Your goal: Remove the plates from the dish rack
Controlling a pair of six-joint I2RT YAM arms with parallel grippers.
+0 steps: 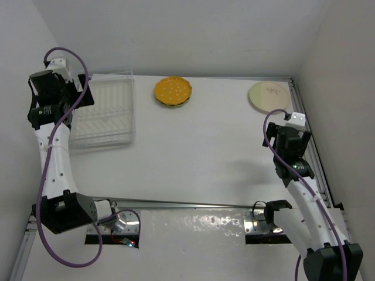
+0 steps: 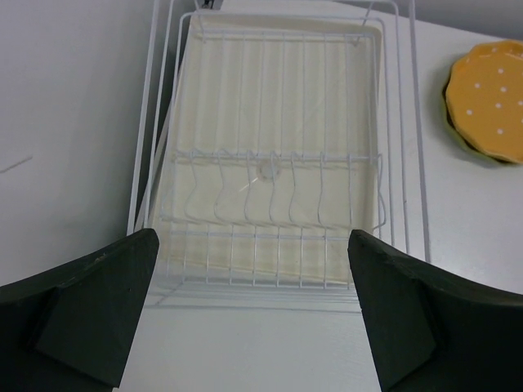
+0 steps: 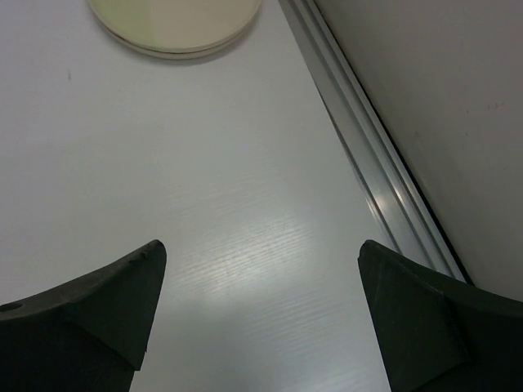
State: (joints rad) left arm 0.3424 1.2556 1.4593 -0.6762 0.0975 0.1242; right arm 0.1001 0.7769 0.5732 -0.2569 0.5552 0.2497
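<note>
Hovers with left gripper point(image 2: 252, 237) gaping above the dish rack point(image 2: 278, 106), right gripper point(image 3: 261, 245) gaping far to its right, orange-yellow dotted plate point(image 1: 173, 91) and cream plate point(image 1: 269, 96) likewise rightward.

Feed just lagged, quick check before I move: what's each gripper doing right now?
Left gripper: open, holding nothing.
Right gripper: open, holding nothing.

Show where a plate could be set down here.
Widest free patch: mid-table, bordered by the dish rack, orange plate, cream plate and right gripper. Also bare between the two plates. Crowded at the rack, by the left gripper.
</note>
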